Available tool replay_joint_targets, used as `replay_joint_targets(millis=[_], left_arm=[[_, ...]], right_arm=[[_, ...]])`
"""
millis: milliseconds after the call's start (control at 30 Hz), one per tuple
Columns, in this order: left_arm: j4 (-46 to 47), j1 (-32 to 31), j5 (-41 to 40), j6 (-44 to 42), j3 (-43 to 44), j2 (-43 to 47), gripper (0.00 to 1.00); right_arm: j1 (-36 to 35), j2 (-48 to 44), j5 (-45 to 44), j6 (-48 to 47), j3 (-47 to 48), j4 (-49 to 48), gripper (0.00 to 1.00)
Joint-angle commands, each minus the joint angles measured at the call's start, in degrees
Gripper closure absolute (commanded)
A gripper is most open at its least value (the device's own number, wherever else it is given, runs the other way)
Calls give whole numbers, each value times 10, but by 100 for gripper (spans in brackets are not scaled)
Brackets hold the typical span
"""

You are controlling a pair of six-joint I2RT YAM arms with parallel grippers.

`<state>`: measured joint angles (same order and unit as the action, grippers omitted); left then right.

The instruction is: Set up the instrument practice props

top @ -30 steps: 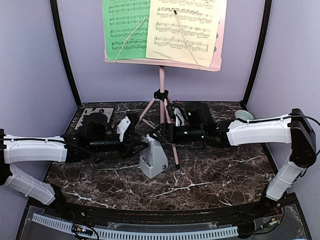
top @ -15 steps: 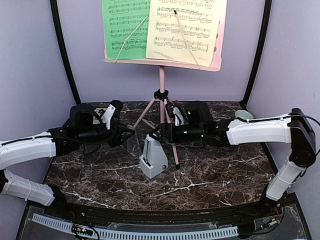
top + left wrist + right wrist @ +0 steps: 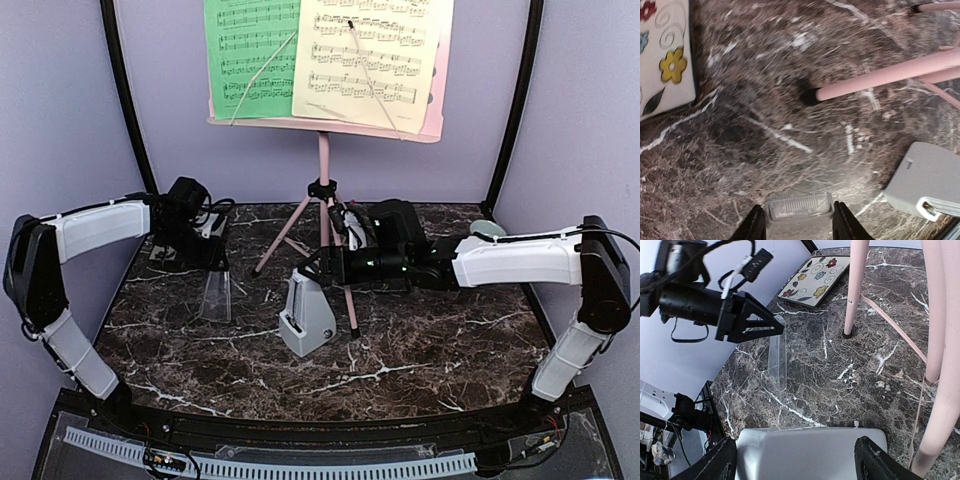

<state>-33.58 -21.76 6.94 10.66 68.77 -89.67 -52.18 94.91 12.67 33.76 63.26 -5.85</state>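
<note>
While the pink music stand (image 3: pixel 323 190) is seen upright at the back of the desk (image 3: pixel 430 350), with the green page (image 3: pixel 250 55) and pale-yellow page (image 3: pixel 368 60) already resting on its ledge, the metronome (image 3: pixel 307 318) is left standing just in front of the stand's tripod legs, near the middle of the marble top

The relation that matters is judged to be between the metronome and the right hand (image 3: pixel 322 266). That hand is stretched out horizontally toward the left, and the metronome lies just below and in front of its tips; in the right wrist view its grey body (image 3: pixel 810 454) fills the lower frame between the two dark fingers, which are spread wide and touch nothing. The metronome's long axis is upright, leaning slightly back, so a grasp across its sides would be called for

The left hand (image 3: pixel 216 296) is set well apart to the left, pointing downward, its dark fingers (image 3: pixel 799 216) close together with a clear plastic piece held between them. The flowered card (image 3: pixel 665 55) lies beyond it. The right arm is clearly the nearer one for any further move of the metronome
</note>
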Motion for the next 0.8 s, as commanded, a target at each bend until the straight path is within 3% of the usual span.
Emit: replay_joint_targets(millis=[0,167,367,500,700,767], left_arm=[[-154,43,-22,-13,85,-81,100],[-196,69,-47,-36,150,-190,99],[-180,95,-40,-43,169,-248,89],[-176,101,-30,-42,180,-250,70],[-167,101,-18,-38,175,-204,26],[-162,100,-19,-38,165,-181,21]], right_arm=[[7,35,-30,-31,-15,131,19],[7,34,-33,-27,-13,130,19],[7,39,-35,-23,0,129,19],[6,43,-35,-28,23,137,18],[7,43,-35,-33,41,141,17],[7,41,-35,-34,42,141,17]])
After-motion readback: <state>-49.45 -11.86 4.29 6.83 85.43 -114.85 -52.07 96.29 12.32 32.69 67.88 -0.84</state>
